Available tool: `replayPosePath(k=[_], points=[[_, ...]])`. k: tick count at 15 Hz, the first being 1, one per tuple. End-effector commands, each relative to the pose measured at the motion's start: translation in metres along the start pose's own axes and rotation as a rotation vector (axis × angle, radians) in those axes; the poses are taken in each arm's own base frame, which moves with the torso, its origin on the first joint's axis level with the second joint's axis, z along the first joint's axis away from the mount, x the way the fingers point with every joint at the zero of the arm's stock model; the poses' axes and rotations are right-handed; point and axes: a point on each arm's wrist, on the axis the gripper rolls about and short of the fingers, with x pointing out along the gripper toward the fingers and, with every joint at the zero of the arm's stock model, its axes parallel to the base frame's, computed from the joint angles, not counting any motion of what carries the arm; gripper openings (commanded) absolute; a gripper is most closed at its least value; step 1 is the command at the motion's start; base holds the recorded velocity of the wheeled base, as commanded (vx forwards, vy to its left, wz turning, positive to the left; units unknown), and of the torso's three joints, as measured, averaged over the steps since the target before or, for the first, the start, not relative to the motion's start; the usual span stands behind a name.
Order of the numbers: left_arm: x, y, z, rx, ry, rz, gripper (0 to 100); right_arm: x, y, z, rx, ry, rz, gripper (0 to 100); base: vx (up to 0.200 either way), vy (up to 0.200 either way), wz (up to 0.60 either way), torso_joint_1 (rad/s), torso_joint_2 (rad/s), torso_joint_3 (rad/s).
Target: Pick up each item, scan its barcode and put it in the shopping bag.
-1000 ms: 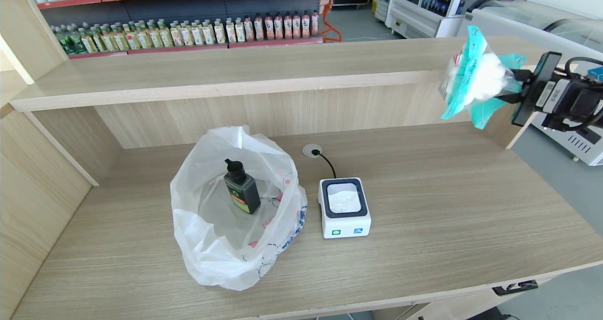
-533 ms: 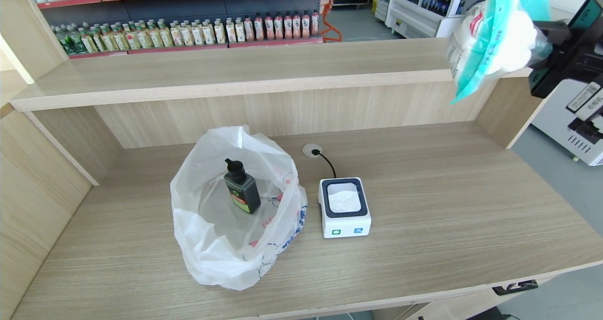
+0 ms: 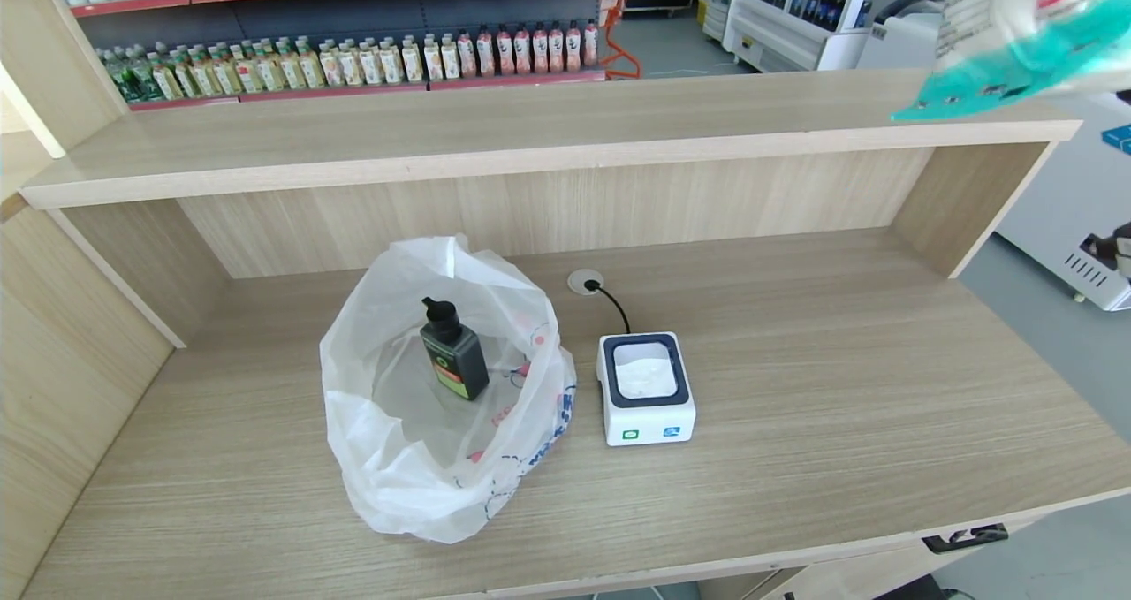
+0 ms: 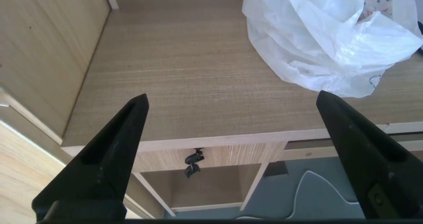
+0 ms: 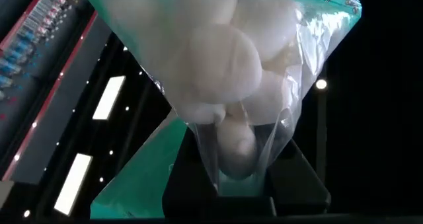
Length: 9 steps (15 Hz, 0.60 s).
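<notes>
On the head camera I see the bag [image 3: 415, 459] sitting open on the table [image 3: 839, 406], left of centre, with a dark bottle [image 3: 453, 357] inside it, propped up and leaning a little. Just beside the bag, on its right, sits the white scanner [image 3: 646, 390] with its window facing up, and a black cable [image 3: 614, 307] runs from behind it to a hole in the table. The packet [image 3: 1016, 26], clear film with teal edges, is high in the top right corner, above the raised ledge [image 3: 530, 154] at the back of the table and well apart from both scanner and bag; the frame cuts off part of it. Past the ledge, store shelves [image 3: 353, 61] carry rows of bottles. On the left wrist camera my left claw [image 4: 231, 154] hovers near the table's front edge towards its left end, with its two dark fingers [image 4: 112, 158] spread wide and nothing between them. The bag's [image 4: 317, 39] crumpled white side lies farther across the table, and a small black latch [image 4: 193, 164] hangs under the table edge. On the right wrist camera my right claw [image 5: 241, 184] is clamped on the clear end of the packet [image 5: 225, 59]. White puffy balls press against the film, a teal edge runs down one side, and ceiling lights [image 5: 109, 95] show behind it.
</notes>
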Motion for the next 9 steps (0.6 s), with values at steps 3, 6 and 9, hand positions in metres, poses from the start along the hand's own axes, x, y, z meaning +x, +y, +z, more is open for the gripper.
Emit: replayPosePath(k=[3, 6, 9], points=[[0.0, 0.0, 0.0, 0.0, 0.001, 0.0, 100, -0.014, -0.016, 0.045, -0.072, -0.034, 0.015, 0, 0.0, 0.0, 0.0, 0.0, 0.0, 0.0], [0.0, 0.0, 0.0, 0.0, 0.001, 0.0, 100, -0.014, -0.03, 0.056, -0.166, -0.072, -0.042, 0, 0.0, 0.0, 0.0, 0.0, 0.0, 0.0], [0.0, 0.0, 0.0, 0.0, 0.001, 0.0, 100, -0.01, -0.046, 0.064, -0.176, -0.064, -0.102, 0, 0.0, 0.0, 0.0, 0.0, 0.0, 0.0]])
